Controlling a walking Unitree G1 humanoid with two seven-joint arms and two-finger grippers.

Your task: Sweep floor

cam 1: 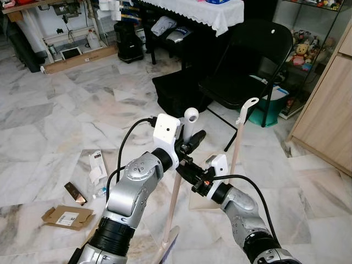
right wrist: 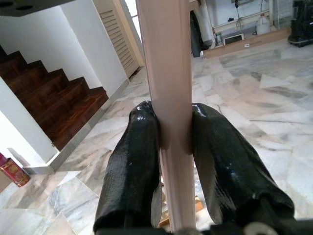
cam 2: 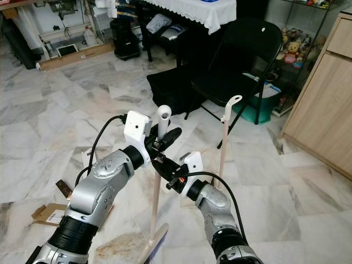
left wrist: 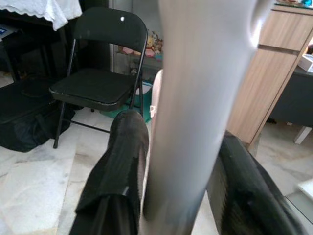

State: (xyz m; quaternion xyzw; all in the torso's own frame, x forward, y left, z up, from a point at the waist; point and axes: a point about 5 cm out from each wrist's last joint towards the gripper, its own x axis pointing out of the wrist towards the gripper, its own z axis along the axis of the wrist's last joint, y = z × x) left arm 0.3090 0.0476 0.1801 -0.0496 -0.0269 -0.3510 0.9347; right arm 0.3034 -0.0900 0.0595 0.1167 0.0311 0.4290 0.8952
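Broom (cam 1: 177,187) in both grippers' clasp

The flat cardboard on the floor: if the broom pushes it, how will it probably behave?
The cardboard looks thin and light, so it would probably slide easily on the smooth marble floor. Its folded flaps may catch or bend rather than stay stiff. The broom, held by both grippers, looks rigid enough to push it.

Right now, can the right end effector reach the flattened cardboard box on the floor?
Probably not: the right end effector is shut on the broom handle, and the cardboard box lies beyond the left arm.
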